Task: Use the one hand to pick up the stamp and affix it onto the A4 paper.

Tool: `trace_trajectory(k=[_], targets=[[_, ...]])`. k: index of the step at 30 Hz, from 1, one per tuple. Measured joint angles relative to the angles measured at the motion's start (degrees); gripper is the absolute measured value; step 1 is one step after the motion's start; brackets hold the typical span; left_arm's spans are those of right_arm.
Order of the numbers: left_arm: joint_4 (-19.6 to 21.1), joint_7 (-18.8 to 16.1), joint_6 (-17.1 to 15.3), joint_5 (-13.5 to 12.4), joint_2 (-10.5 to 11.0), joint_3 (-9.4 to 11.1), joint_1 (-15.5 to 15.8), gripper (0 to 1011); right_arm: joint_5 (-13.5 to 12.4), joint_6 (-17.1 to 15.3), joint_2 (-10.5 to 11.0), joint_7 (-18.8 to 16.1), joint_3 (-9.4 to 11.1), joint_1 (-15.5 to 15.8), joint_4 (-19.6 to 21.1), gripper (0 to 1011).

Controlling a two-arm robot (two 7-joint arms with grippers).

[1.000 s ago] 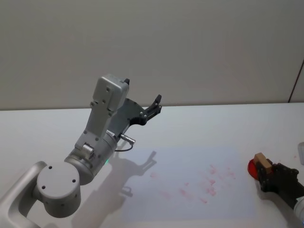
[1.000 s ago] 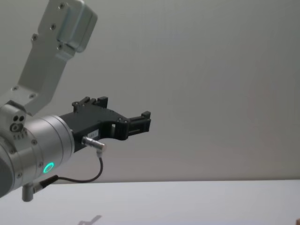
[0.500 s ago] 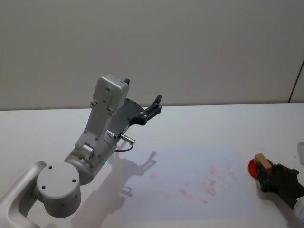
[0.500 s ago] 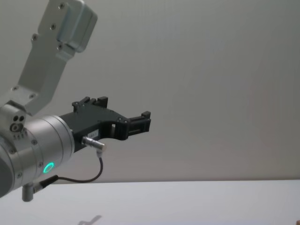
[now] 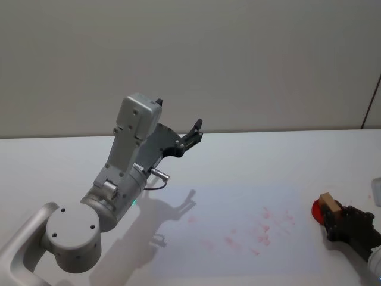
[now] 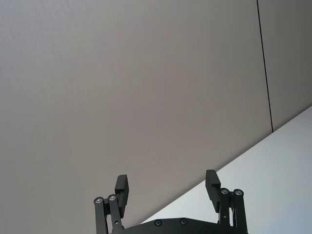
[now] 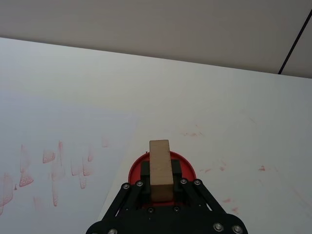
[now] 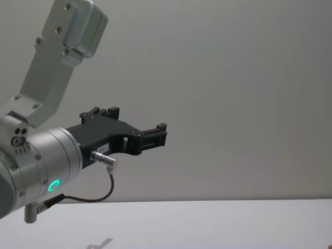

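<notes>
Now: stamp (image 7: 160,156) clamped between right gripper (image 7: 161,171) jaws over red pad (image 7: 187,168) beside paper (image 7: 63,126); left gripper (image 6: 166,181) raised, wide.

Silver-grey arm (image 5: 127,149), black left end effector (image 6: 166,181)

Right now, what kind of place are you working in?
Probably a robot test bench: a plain white table against a bare wall, paper covered in repeated red marks, and the right claw holding a wooden stamp at a red pad.
</notes>
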State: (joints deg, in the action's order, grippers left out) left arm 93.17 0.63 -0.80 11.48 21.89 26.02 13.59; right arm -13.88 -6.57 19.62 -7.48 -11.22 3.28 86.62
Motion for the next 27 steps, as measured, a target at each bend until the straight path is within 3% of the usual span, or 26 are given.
trace_trajectory(k=[13, 27], targets=[[0.00, 0.00, 0.00, 0.00, 0.00, 0.00, 0.00, 1001, -0.94, 0.62, -0.01, -2.49, 0.14, -0.16, 2.25, 220], [0.00, 0.00, 0.00, 0.00, 0.00, 0.00, 0.00, 1001, -3.03, 1.62, -0.34, -8.48, -0.62, -0.14, 7.26, 220]])
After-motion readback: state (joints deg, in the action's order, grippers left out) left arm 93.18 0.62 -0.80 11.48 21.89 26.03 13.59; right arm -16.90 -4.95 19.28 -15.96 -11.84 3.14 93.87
